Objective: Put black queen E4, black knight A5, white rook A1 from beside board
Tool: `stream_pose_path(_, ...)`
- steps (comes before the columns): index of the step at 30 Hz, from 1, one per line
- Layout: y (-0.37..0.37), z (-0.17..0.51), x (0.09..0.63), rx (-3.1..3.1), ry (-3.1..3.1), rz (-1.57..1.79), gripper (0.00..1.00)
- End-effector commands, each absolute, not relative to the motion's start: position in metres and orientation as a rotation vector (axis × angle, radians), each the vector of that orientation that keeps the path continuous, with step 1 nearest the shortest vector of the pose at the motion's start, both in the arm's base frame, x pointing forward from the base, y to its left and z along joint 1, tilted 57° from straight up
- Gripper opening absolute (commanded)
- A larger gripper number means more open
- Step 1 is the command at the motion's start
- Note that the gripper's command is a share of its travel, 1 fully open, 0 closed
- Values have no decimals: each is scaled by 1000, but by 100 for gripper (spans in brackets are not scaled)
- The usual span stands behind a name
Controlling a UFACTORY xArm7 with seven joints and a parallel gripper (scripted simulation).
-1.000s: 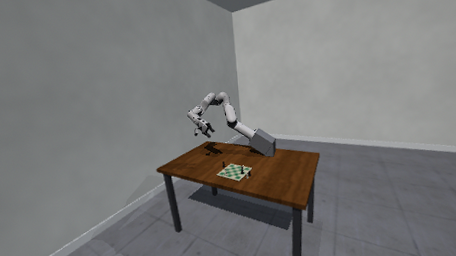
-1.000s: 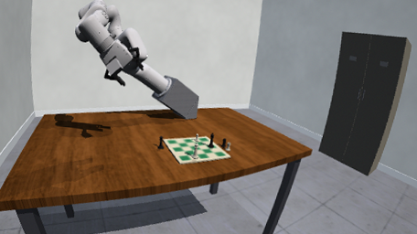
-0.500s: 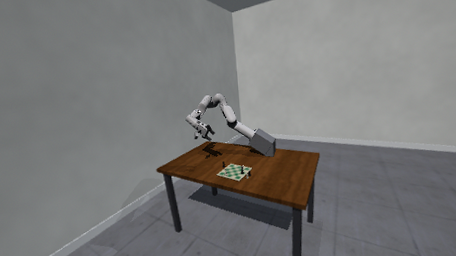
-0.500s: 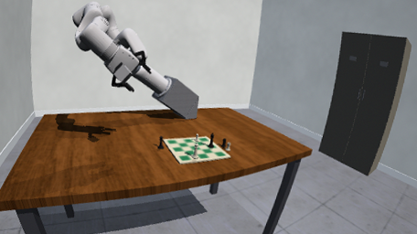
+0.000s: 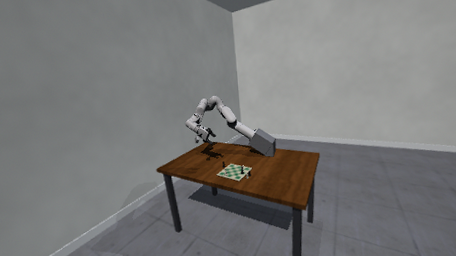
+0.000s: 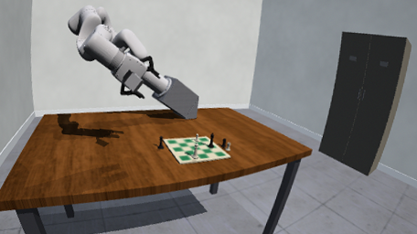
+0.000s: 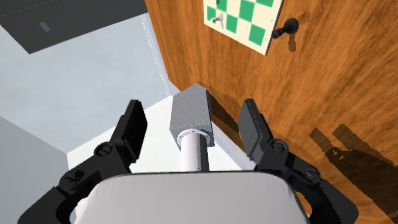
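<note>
The claw (image 7: 192, 131) hangs spread and empty in open air near the table's (image 6: 84, 159) back edge. Well ahead of it lies the green-and-cream chessboard (image 6: 196, 150), a small black piece (image 6: 161, 142) standing upright just beside the board's edge.

A wooden table (image 6: 84, 168) (dark-legged) and a black cabinet (image 6: 364, 100).
</note>
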State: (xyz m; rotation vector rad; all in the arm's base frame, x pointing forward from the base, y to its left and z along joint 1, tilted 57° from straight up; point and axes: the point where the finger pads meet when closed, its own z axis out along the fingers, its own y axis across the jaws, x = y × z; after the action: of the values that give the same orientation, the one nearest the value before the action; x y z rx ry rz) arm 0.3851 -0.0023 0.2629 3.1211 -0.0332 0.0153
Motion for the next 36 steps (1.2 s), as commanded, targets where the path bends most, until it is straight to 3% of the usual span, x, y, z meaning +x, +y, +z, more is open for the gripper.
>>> stream_pose_path(1,-1,261,390,3123,-21,15,100)
stream_pose_path(36,-21,252,406,3224,263,-71,100)
